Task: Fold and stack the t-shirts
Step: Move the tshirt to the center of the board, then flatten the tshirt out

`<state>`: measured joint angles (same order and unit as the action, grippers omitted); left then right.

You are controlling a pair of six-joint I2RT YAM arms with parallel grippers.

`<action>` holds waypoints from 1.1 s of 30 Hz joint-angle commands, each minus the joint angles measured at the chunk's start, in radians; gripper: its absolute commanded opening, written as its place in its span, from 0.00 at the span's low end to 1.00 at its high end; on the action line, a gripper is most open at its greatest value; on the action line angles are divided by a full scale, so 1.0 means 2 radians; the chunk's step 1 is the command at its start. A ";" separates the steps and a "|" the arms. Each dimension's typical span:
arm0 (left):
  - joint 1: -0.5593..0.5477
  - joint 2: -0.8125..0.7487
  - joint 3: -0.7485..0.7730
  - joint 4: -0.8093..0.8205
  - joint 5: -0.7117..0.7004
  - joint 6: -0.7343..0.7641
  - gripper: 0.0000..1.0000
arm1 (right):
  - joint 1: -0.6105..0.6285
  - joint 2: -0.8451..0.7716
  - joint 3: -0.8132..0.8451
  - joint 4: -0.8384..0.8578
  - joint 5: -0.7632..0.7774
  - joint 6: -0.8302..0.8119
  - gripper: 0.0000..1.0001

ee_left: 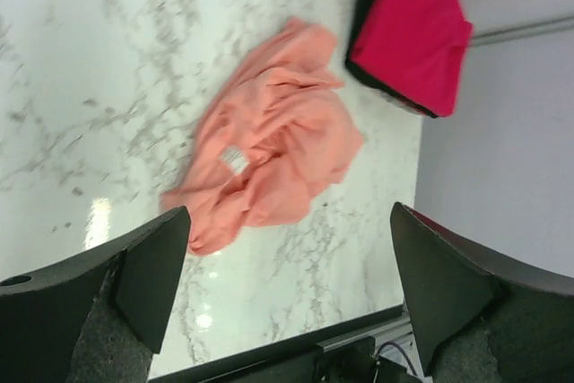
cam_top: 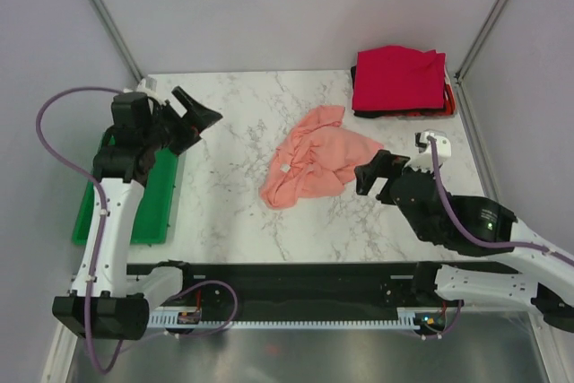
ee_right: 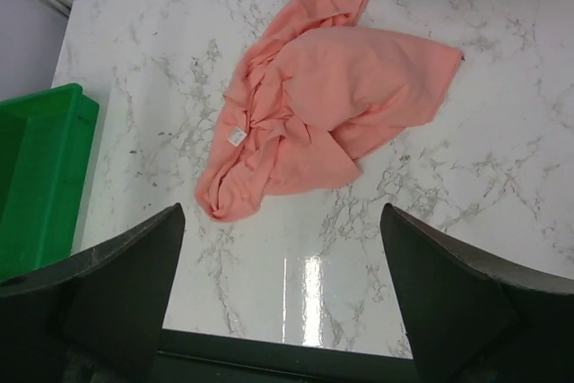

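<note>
A salmon-pink t-shirt (cam_top: 311,160) lies crumpled and unfolded in the middle of the marble table; it also shows in the left wrist view (ee_left: 269,145) and the right wrist view (ee_right: 309,105). A stack of folded shirts (cam_top: 399,81) sits at the back right corner, crimson on top with black and orange-red edges below (ee_left: 414,35). My left gripper (cam_top: 199,111) is open and empty, raised above the table's left side. My right gripper (cam_top: 378,173) is open and empty, just right of the pink shirt.
A green plastic tray (cam_top: 143,201) stands on the table's left edge, under the left arm, and shows in the right wrist view (ee_right: 36,177). Grey walls enclose the table. A black rail runs along the near edge (cam_top: 296,275).
</note>
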<state>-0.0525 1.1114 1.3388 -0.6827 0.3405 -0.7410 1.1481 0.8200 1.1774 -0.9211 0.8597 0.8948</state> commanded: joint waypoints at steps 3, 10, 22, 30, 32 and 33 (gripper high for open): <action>0.011 -0.059 -0.141 0.028 0.005 -0.018 0.99 | -0.034 0.075 -0.003 -0.029 -0.011 -0.016 0.98; -0.086 -0.056 -0.223 0.090 -0.044 -0.005 0.88 | -0.253 0.128 -0.101 0.137 -0.265 -0.108 0.89; -0.266 0.183 -0.116 0.140 -0.142 0.029 0.74 | -0.387 0.216 -0.136 0.263 -0.467 -0.147 0.79; -0.242 0.095 -0.196 0.147 -0.157 0.032 0.74 | -0.316 0.319 -0.143 0.373 -0.532 -0.096 0.80; -0.242 0.070 -0.206 0.137 -0.161 0.041 0.75 | -0.313 0.348 -0.139 0.402 -0.536 -0.088 0.80; -0.241 0.057 -0.217 0.130 -0.163 0.042 0.75 | -0.311 0.358 -0.132 0.409 -0.538 -0.087 0.80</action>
<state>-0.5354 1.3205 0.9337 -0.4248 0.0513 -0.7090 0.5266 1.4921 0.8906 -0.2405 -0.1719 0.6834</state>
